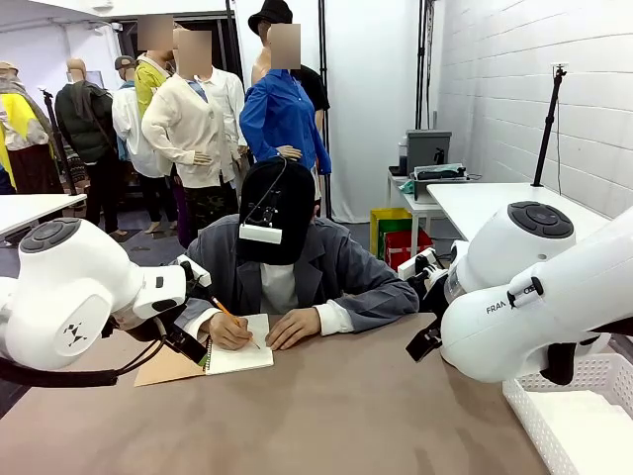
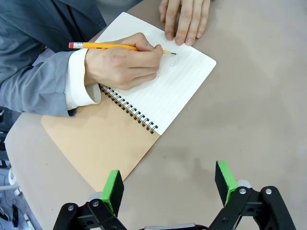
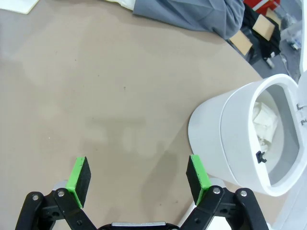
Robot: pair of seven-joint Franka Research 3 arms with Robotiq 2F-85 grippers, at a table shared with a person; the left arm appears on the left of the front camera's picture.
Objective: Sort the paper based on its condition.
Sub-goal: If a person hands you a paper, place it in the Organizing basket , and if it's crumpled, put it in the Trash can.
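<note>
Paper (image 2: 184,88), in a notebook (image 2: 96,143), was spotted dead ahead of the left gripper (image 2: 169,188), jaws apart, long edge slantwise; right gripper (image 3: 139,179), apart too, was judged farther.

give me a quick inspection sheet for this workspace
surface: brown table, bare in the middle
job's things: notebook open, a hand writing in it with a pencil; white bin holding what looks like crumpled paper; white basket
clutter: nothing seen
grippers: left gripper open over the table near the notebook; right gripper open beside the bin
cables: black cable under the left arm
surroundings: white side table, coloured crates, black stand
</note>
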